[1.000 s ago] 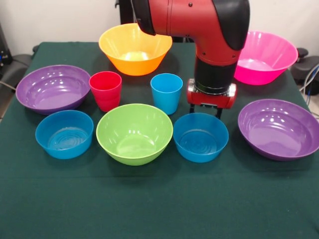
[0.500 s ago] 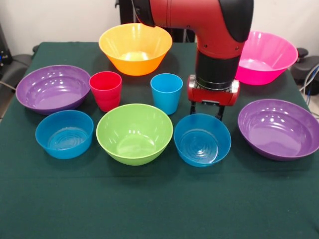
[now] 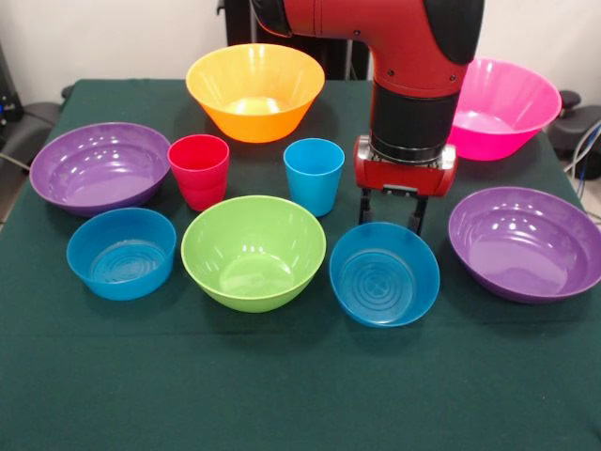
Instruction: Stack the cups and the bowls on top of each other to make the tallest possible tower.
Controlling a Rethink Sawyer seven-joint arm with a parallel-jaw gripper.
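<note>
My gripper (image 3: 390, 224) comes down from the red arm and is open at the far rim of a small blue bowl (image 3: 384, 277). That bowl is tipped up with its inside facing the camera. A second small blue bowl (image 3: 121, 254) sits at the front left, beside a lime green bowl (image 3: 254, 252). Behind them stand a red cup (image 3: 199, 171) and a blue cup (image 3: 314, 176). Purple bowls lie at the left (image 3: 100, 166) and right (image 3: 524, 242). The orange bowl (image 3: 254, 91) and pink bowl (image 3: 498, 108) are at the back. No tower is in view; each piece stands alone.
Everything rests on a dark green tablecloth (image 3: 300, 385). The arm's thick red and black body hangs over the back right, partly hiding the pink bowl. Dark chairs and cables show past both side edges of the table.
The small blue bowl under the gripper has tipped up and shifted slightly towards the camera and right, its inside now facing forward. The gripper has risen a little with the rim.
</note>
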